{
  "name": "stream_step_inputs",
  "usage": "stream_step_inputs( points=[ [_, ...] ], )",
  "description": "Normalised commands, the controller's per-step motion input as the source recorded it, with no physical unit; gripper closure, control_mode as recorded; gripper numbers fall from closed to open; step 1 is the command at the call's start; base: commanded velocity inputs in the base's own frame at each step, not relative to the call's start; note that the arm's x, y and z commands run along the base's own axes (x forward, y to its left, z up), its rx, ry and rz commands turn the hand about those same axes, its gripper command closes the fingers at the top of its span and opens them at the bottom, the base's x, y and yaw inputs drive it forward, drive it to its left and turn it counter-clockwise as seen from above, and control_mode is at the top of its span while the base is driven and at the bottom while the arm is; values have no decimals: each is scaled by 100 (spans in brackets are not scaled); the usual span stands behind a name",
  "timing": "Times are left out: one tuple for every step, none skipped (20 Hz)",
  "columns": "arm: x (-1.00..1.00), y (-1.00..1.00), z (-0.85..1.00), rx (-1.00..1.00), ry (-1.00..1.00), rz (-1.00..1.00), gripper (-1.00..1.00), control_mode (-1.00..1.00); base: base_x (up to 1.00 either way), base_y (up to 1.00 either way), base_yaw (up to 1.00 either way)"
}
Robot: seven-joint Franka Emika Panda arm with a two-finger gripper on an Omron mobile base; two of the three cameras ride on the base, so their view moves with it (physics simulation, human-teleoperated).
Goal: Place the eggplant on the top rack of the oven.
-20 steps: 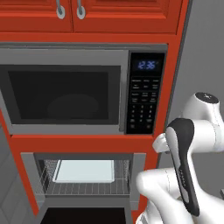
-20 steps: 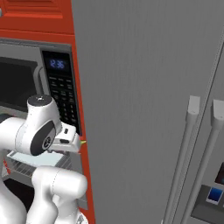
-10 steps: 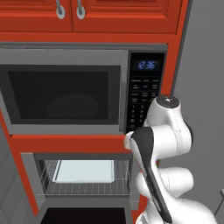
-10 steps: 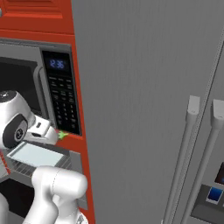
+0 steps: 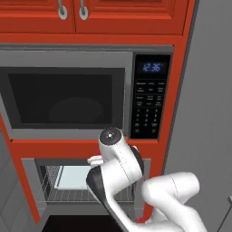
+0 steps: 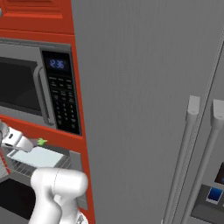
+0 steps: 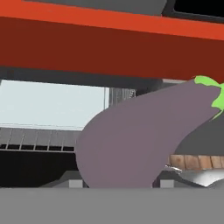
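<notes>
The dark purple eggplant (image 7: 135, 142) looms large in the hand view, its green stem cap (image 7: 213, 92) pointing up and right. My gripper (image 6: 29, 144) is shut on it at the mouth of the oven (image 5: 28, 181); the green cap (image 6: 41, 141) pokes out past the hand. Just ahead lies the top rack (image 7: 39, 142), a silver wire grid carrying a pale flat tray (image 7: 52, 105). From the left base view the rack (image 5: 59, 195) and tray (image 5: 74, 176) sit behind my arm's white wrist (image 5: 118, 163), which hides the fingers.
A black-windowed microwave (image 5: 63, 97) with a keypad (image 5: 147, 106) sits directly above the oven in a red cabinet frame (image 7: 109, 41). A tall grey panel and two fridge handles (image 6: 187, 144) stand to the right. Below the rack the cavity is dark.
My arm has swung left and down, from beside the microwave keypad to the front of the oven opening, carrying the eggplant with it. The cameras have stayed put.
</notes>
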Motion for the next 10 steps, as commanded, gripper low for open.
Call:
stream_step_inputs(
  points=[
    [34,100,-86,-12,-22,-4,100,-100,0,0,0],
    [39,100,-100,-13,-19,-3,100,-100,0,0,0],
    [35,100,-100,-7,-19,-3,100,-100,0,0,0],
    [32,100,-100,-4,-17,-1,100,-100,0,0,0],
    [37,100,-100,-7,-12,-3,100,-100,0,0,0],
    [29,100,-100,-10,-8,-3,100,-100,0,0,0],
    [31,100,-100,-13,-7,-7,100,-100,0,0,0],
    [40,100,-100,-15,-4,-6,100,-100,0,0,0],
    [45,100,-72,-17,-2,-2,100,-100,0,0,0],
    [51,100,-56,-19,-2,0,100,-100,0,0,0]
  ],
)
